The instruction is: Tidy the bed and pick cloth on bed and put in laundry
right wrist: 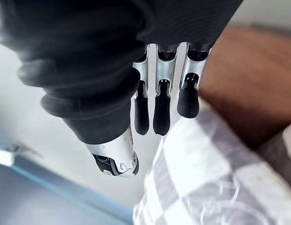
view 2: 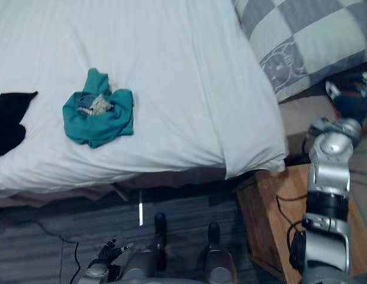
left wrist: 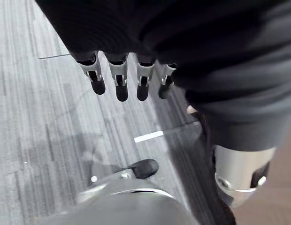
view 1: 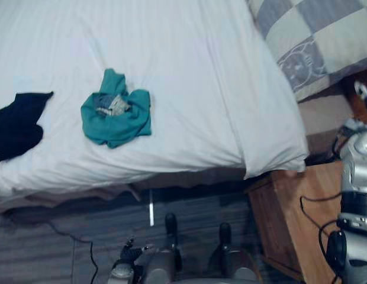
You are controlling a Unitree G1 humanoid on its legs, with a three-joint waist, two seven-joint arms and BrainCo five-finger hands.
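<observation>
A crumpled teal cloth (view 1: pixel 115 115) with a bit of grey fabric in its folds lies on the white bed sheet (view 1: pixel 189 71), a little in from the near edge. A dark cloth (view 1: pixel 16 123) lies flat at the bed's left side. My left hand (left wrist: pixel 119 79) hangs low beside the bed over the grey floor, fingers straight and holding nothing; it also shows low in the right eye view (view 2: pixel 103 260). My right hand (right wrist: pixel 157 101) is raised at the right, half closed over the checked bedding and the wooden stand, far from both cloths.
A grey-and-white checked quilt or pillow (view 1: pixel 316 35) lies at the bed's upper right. A wooden bedside stand (view 1: pixel 302 213) stands at the lower right, close to my right arm. Striped grey floor (view 1: pixel 53 236) runs along the bed's near edge.
</observation>
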